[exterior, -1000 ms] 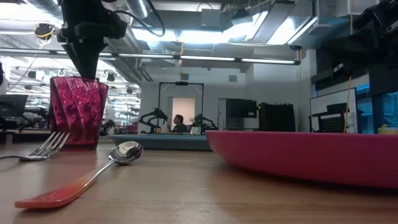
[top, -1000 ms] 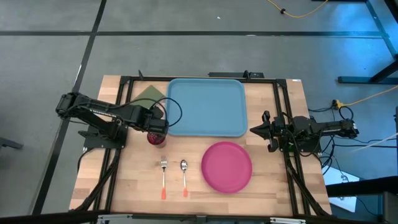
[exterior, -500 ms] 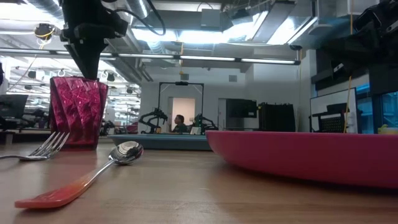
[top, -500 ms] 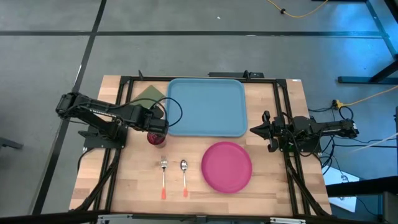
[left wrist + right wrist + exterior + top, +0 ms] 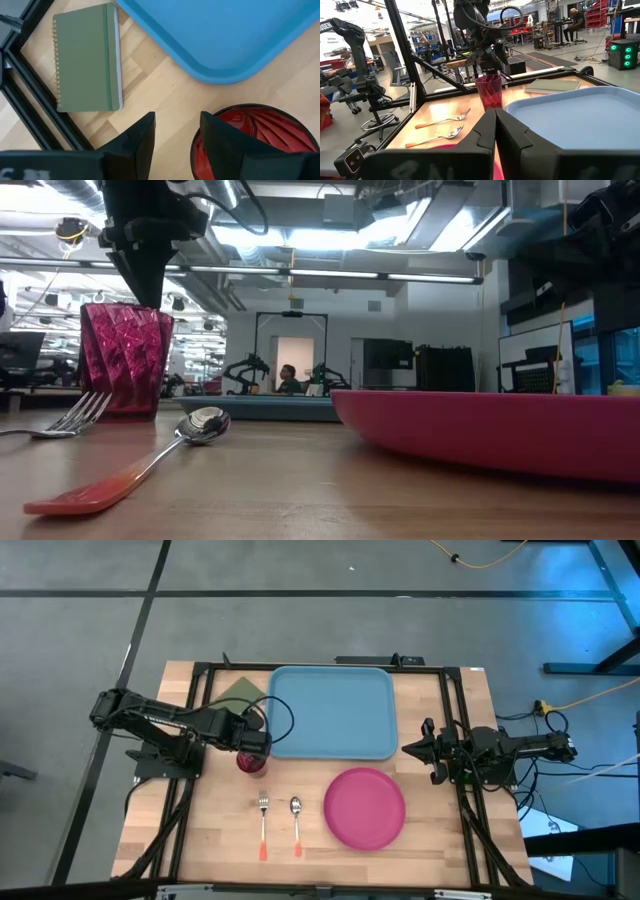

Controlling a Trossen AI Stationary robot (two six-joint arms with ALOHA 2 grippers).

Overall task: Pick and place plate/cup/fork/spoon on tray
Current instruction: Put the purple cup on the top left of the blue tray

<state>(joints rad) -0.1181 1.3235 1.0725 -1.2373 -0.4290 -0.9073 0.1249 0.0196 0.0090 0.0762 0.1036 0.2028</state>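
Note:
The dark red cup [image 5: 251, 763] stands upright on the wood just off the blue tray's [image 5: 333, 712] near left corner. My left gripper [image 5: 255, 743] hangs open right over the cup, pointing down. In the left wrist view [image 5: 177, 130] one finger is over the cup's inside [image 5: 260, 135] and the other is outside its rim. The pink plate [image 5: 365, 807], the fork [image 5: 263, 825] and the spoon [image 5: 296, 824] lie on the table near the front. My right gripper [image 5: 408, 749] is shut and empty at the table's right side. My left gripper's fingertips [image 5: 148, 298] reach down to the height of the cup's rim [image 5: 125, 307], on either side of its wall. Whether they touch the rim, I cannot tell.
An olive-green notebook [image 5: 240, 690] lies at the tray's far left corner. Black frame rails [image 5: 200, 720] run along both sides of the table. Bare wood lies between the cup and the fork.

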